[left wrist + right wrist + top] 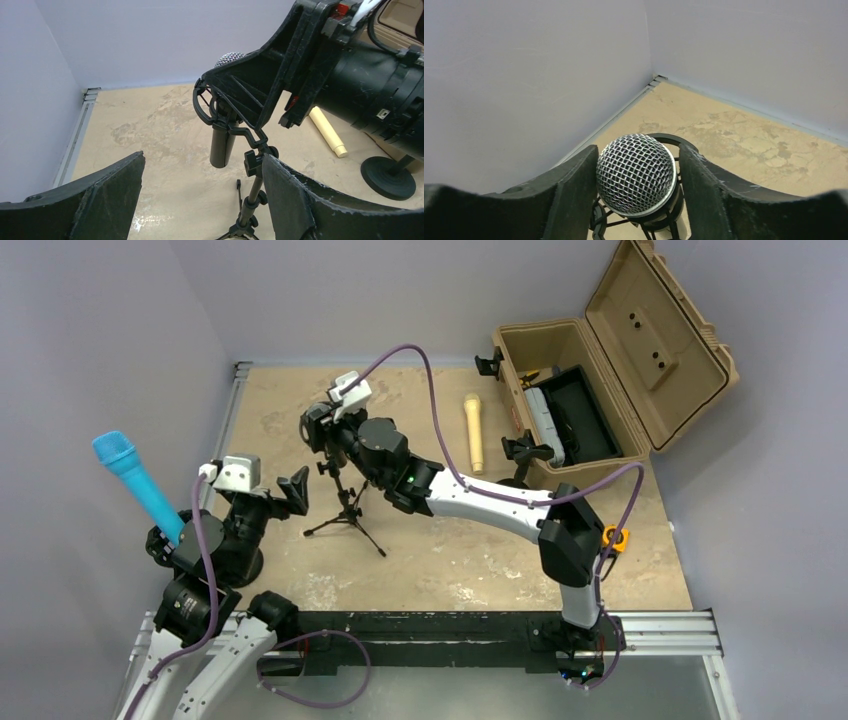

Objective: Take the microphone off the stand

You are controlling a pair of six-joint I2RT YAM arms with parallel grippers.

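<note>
The microphone [636,172], with a silver mesh head and a black body [223,142], sits upright in the shock-mount clip of a small black tripod stand [345,515]. My right gripper [638,155] straddles the mesh head from the side. Its left pad [584,180] lies against the mesh; its right pad [696,185] is a sliver away, so it is open. In the top view the right gripper [322,425] hides most of the microphone. My left gripper [202,157] is wide open and empty, beside the stand, with the stand's pole [255,187] close to its right finger.
A blue microphone [130,475] leans on a round-based stand at the left, beside the left arm. A cream microphone [474,430] lies on the table. An open tan case [600,360] stands at the back right, with another black round-based stand [389,177] in front of it. Walls close the left and back.
</note>
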